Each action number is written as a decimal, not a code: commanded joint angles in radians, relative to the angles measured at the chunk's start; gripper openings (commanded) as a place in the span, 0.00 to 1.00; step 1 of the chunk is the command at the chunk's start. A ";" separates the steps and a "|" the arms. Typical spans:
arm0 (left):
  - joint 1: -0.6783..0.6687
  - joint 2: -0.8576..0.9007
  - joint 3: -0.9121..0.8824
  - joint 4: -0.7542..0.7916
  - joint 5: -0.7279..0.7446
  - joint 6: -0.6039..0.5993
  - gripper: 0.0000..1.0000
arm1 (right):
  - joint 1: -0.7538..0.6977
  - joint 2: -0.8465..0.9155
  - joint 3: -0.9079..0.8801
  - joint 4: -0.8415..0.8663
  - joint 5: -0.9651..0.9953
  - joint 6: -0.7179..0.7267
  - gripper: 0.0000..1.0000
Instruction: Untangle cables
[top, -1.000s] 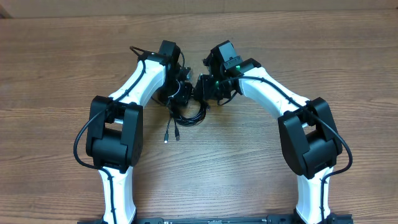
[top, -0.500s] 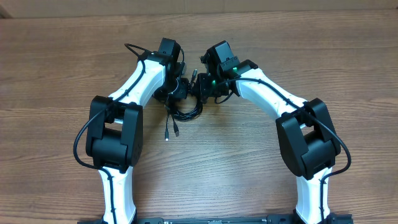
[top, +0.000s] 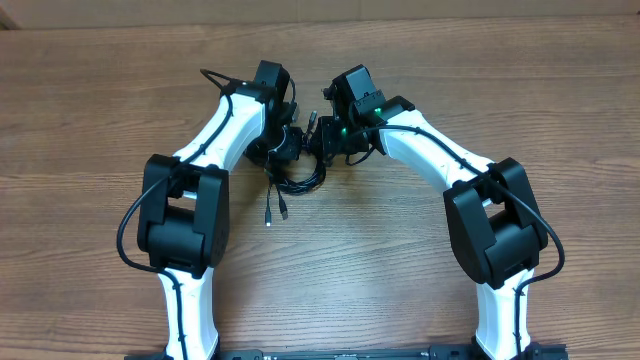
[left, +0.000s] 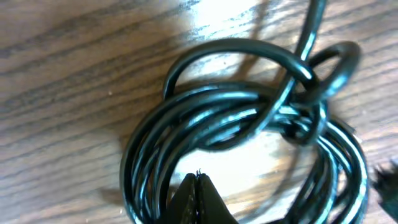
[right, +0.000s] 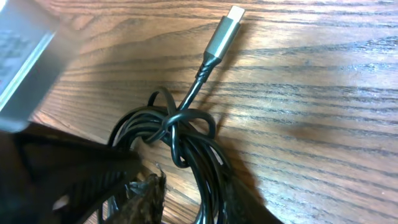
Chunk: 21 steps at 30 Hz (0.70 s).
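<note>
One cable coil (top: 300, 181), open tabletop (top: 345, 275) around.

The left arm (top: 235, 125) and the right arm (top: 430, 145) stand on bases at the near edge. Their black elbows bow outward and their white forearms slant inward, so the two wrists almost meet at the middle of the surface. Both wrists tip downward. The left gripper (left: 198, 182) is closed, its two fingertips pressed into a single point. The right gripper (right: 196, 199) points down just beside it, fingers partly apart with a clear gap between them. A small green light glows on the right wrist (top: 345, 128).
</note>
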 joint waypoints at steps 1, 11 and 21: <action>0.000 -0.084 0.027 -0.032 0.013 0.005 0.04 | 0.002 -0.023 -0.005 0.004 0.014 0.005 0.33; 0.008 -0.067 0.014 -0.043 -0.281 -0.176 0.04 | 0.003 -0.023 -0.005 0.005 0.014 0.005 0.33; 0.085 -0.063 -0.012 -0.002 -0.172 -0.144 0.04 | 0.003 -0.023 -0.005 0.016 0.014 0.005 0.33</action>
